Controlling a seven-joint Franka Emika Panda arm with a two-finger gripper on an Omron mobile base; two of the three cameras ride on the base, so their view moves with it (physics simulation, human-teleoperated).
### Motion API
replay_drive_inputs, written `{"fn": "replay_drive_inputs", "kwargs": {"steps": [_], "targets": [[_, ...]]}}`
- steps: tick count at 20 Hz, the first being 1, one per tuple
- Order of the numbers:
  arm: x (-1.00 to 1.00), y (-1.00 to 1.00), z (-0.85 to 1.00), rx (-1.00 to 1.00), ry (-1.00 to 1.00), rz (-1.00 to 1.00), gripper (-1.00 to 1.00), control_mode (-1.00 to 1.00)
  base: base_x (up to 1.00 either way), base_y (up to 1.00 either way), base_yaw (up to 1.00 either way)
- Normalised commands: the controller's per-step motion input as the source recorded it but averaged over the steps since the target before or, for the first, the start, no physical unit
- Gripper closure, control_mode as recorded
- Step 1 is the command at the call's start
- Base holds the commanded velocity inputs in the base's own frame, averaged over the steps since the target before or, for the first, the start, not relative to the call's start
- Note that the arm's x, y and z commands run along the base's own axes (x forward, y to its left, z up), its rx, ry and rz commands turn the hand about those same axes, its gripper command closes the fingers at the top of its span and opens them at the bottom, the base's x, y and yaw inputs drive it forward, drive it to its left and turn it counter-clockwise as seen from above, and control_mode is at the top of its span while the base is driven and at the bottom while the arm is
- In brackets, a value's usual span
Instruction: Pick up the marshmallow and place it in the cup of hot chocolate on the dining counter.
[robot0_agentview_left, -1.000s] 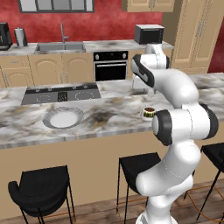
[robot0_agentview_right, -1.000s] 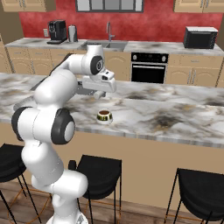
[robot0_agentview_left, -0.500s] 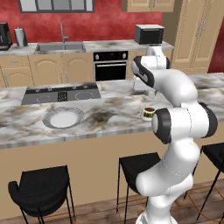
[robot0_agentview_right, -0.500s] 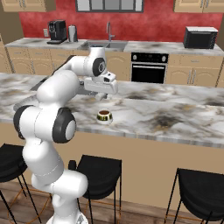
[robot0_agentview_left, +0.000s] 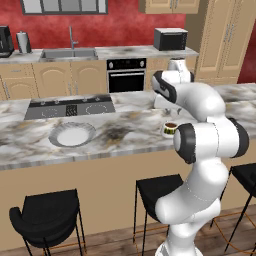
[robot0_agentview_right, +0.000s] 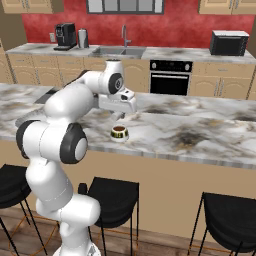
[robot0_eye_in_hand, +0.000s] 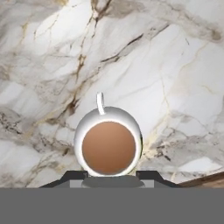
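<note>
The cup of hot chocolate (robot0_eye_in_hand: 108, 146) is a small whitish cup full of brown liquid, with its handle pointing up in the hand view. It stands on the marble dining counter (robot0_agentview_right: 210, 135) near the front edge, also seen as the cup (robot0_agentview_right: 119, 133) and the cup (robot0_agentview_left: 170, 128). My gripper (robot0_agentview_right: 118, 116) hangs a short way straight above it. In the hand view my gripper (robot0_eye_in_hand: 112, 177) is shut on a pale lump, the marshmallow (robot0_eye_in_hand: 113, 182), held between the dark tips just over the cup's near rim.
A wide shallow plate (robot0_agentview_left: 72, 134) lies on the counter well left of the cup, behind it a cooktop (robot0_agentview_left: 70, 107). Black stools (robot0_agentview_right: 112, 197) stand below the counter's front. Sink, oven and microwave line the back wall.
The hand has sunk slightly toward the cup; the cup and plate have not moved, and the jaws stay shut.
</note>
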Motion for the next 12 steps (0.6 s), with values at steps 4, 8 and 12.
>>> {"fn": "replay_drive_inputs", "kwargs": {"steps": [4, 8, 12], "targets": [[0.11, 0.0, -0.17, 0.0, 0.0, 0.0, 1.0, -1.0, 0.0, 0.0, 0.0], [0.15, 0.0, -0.2, 0.0, 0.03, 0.0, 1.0, -1.0, 0.0, 0.0, 0.0], [0.12, 0.0, -0.08, 0.0, 0.03, 0.0, 1.0, -1.0, 0.0, 0.0, 0.0]]}}
